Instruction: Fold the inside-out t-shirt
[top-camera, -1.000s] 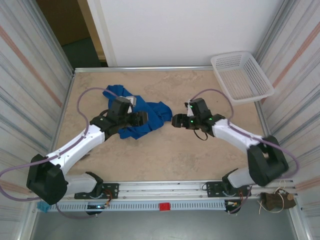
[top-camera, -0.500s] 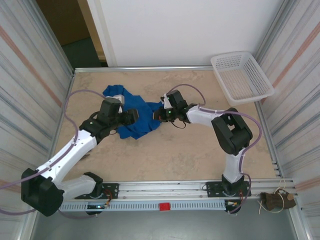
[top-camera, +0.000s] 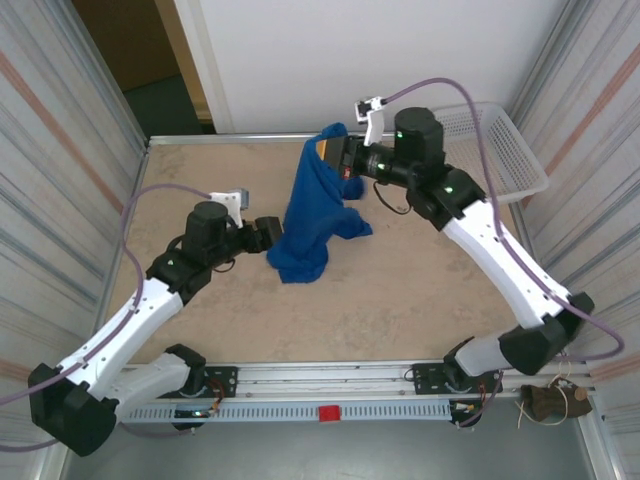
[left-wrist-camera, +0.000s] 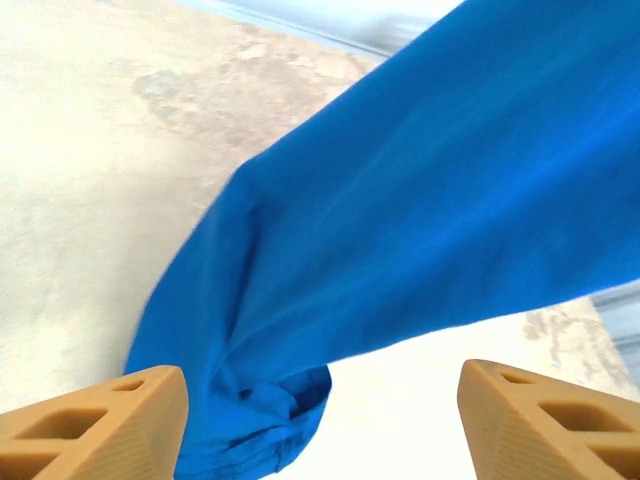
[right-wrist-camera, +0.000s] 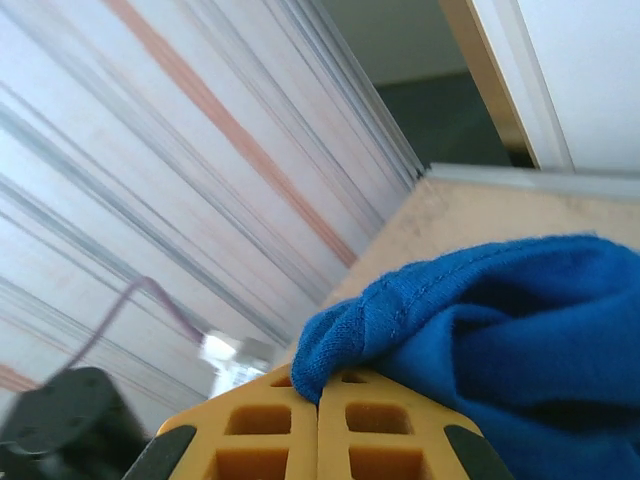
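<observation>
The inside-out t-shirt (top-camera: 312, 205) is royal-blue cloth, hanging in a long bunch from my right gripper (top-camera: 336, 155), which is raised over the back of the table. Its lower end (top-camera: 298, 262) rests on the tabletop. In the right wrist view the yellow fingers (right-wrist-camera: 280, 420) are pressed together, pinching a stitched fold of the t-shirt (right-wrist-camera: 480, 320), so the right gripper (right-wrist-camera: 318, 385) is shut on it. My left gripper (top-camera: 271, 235) stands open just left of the hanging cloth. In the left wrist view the t-shirt (left-wrist-camera: 420, 190) drapes across above and between the spread fingers (left-wrist-camera: 95, 425) of the left gripper (left-wrist-camera: 320, 430), ungripped.
A white lattice basket (top-camera: 510, 160) stands at the back right corner, partly behind my right arm. Ribbed side walls close in the table left and right. The beige tabletop (top-camera: 400, 290) lies bare in front of the shirt.
My right gripper shut on the shirt and lifted it up and toward the back, pulling the cloth from a flat heap into a hanging bunch. The left arm drew back slightly, still open.
</observation>
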